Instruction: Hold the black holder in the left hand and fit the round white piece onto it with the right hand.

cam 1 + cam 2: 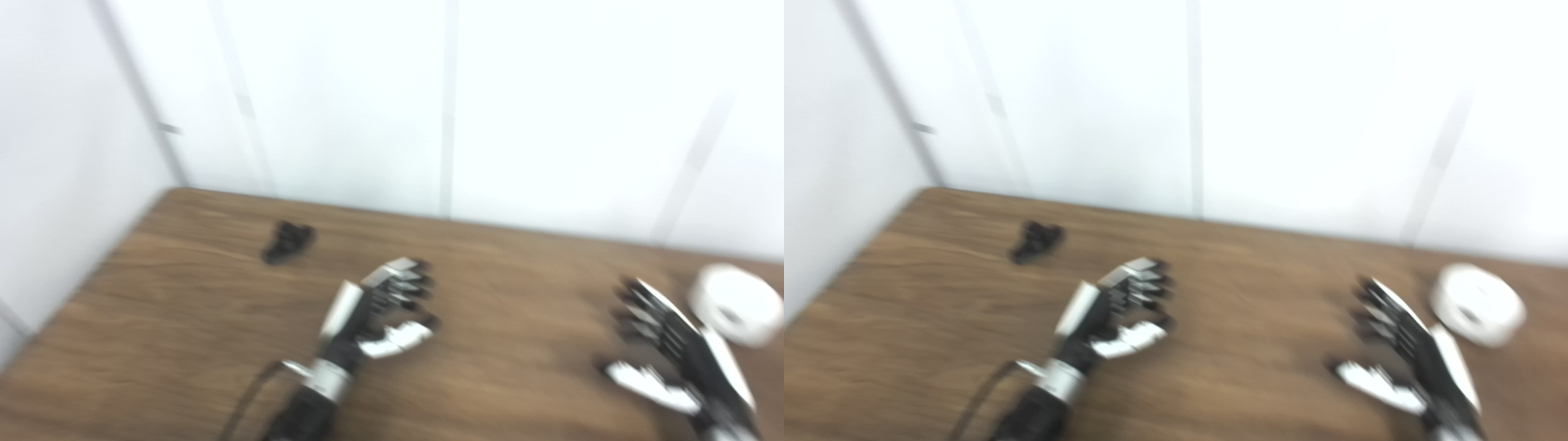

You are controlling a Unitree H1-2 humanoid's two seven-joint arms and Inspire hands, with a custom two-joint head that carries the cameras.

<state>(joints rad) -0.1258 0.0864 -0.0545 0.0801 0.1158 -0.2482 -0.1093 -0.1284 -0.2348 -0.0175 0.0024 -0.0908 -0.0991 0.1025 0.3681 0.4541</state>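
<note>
Both eye views are motion-smeared, no sharp edges anywhere. Black holder [288, 241], up and left of my left hand [381, 312], is just a dark blob; shape and orientation unreadable. Round white piece [735, 304], just right of my right hand [664, 349], is smeared and its right rim sits on the left eye view's edge. My left fingers [407, 283] blend together; their curl is hard to read. My right wrist is cut off by the bottom edge in both views.
</note>
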